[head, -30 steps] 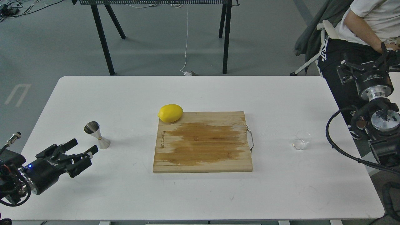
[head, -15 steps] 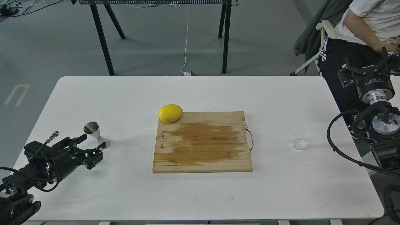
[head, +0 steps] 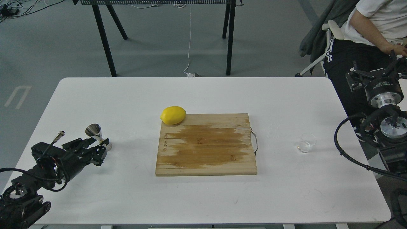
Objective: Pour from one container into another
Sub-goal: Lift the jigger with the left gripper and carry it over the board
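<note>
Jigger [head: 97,136] upright at bench [head: 203,95] left edge; left claw [head: 95,149] half closed, fingers bracketing its base. Glass cup [head: 307,142] sits far right, untouched. Right claw [head: 375,76]: open, empty. Clench low at waist, keep it vertical.

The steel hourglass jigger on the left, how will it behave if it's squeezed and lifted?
The shiny hourglass-shaped steel jigger looks rigid, so it should not deform. Its polished surface may be slippery. Standing on a small base with a narrow waist, it could tip if the left tool, right beside it, nudges it off-centre.
</note>
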Motion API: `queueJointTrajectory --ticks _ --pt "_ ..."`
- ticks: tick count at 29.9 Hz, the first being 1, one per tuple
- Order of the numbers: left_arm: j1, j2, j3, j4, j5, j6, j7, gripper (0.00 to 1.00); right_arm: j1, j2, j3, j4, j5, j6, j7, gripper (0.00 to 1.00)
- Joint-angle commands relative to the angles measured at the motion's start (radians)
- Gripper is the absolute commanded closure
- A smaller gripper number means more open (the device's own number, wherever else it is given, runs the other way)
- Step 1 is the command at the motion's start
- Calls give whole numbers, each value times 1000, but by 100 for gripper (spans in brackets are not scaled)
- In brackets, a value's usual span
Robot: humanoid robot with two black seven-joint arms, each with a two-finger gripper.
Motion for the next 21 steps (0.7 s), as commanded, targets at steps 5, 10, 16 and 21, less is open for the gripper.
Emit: queueJointTrajectory --ticks 5,10,16,21 --pt "-5 -23 -1 1 2 0 2 68 1 -15 -3 -1 -1 0 0 0" --pt "-10 -23 2 1 3 0 2 74 -1 -15 -9 -1 -2 0 0 0" --pt "-13 -19 -8 4 5 0 2 92 1 -15 -9 -1 -4 0 0 0" --pt "-42 -13 -12 -7 2 0 0 92 -2 -23 -9 -1 -4 0 0 0"
